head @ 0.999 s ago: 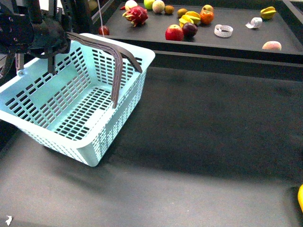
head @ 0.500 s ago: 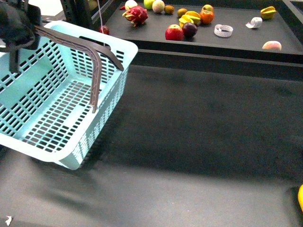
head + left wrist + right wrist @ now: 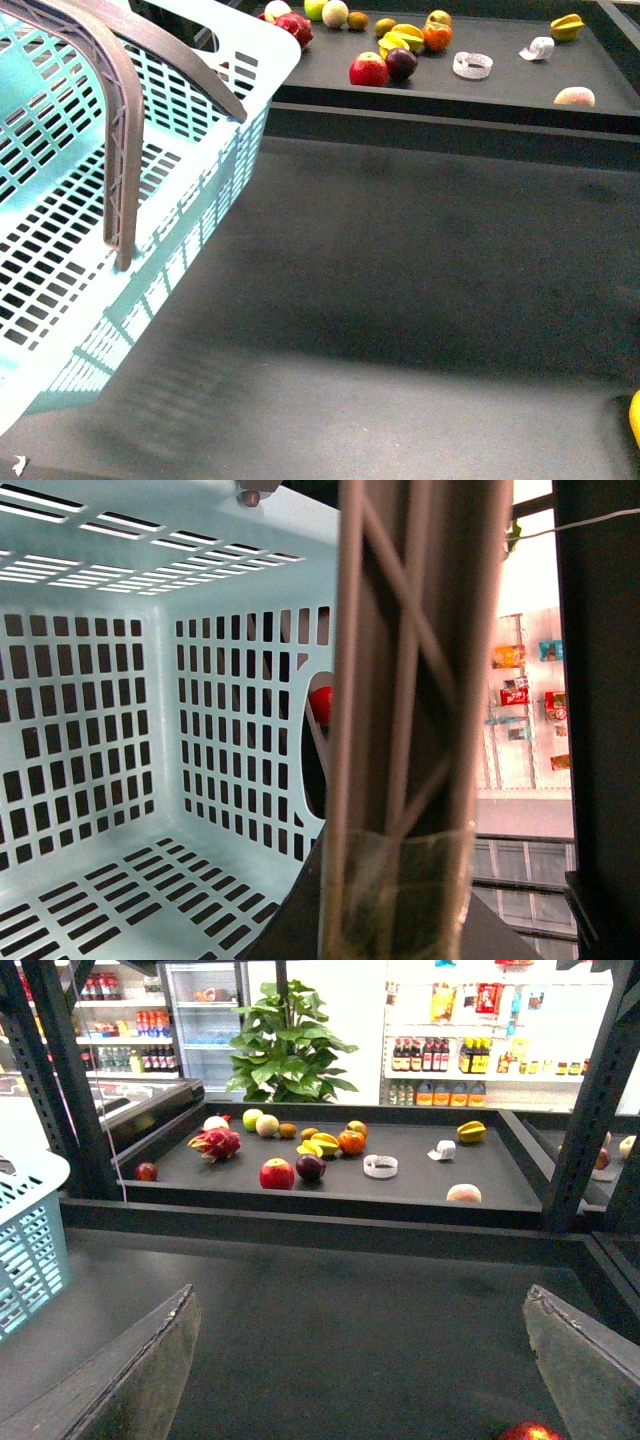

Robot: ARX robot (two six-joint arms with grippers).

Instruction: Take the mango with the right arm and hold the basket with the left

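The light blue basket (image 3: 215,170) hangs tilted at the left of the front view, close to the camera, with its brown handle (image 3: 120,150) arching over it. My left gripper (image 3: 400,900) is shut on that handle (image 3: 420,680), and the basket's empty inside (image 3: 90,730) shows below it. My right gripper (image 3: 365,1370) is open over bare dark table, its fingers (image 3: 150,1380) wide apart. A smooth yellow fruit edge (image 3: 636,418) is cut off at the right border of the front view; I cannot tell whether it is the mango. Neither arm shows in the front view.
A raised dark shelf (image 3: 500,75) at the back holds several fruits: a red apple (image 3: 368,70), an orange (image 3: 436,36), a yellow star-shaped fruit (image 3: 400,40) and a peach (image 3: 574,96). A red fruit (image 3: 527,1430) lies at the right wrist view's lower border.
The basket has risen and swung left and nearer the camera, now filling the left of the front view. The left arm has left that view.
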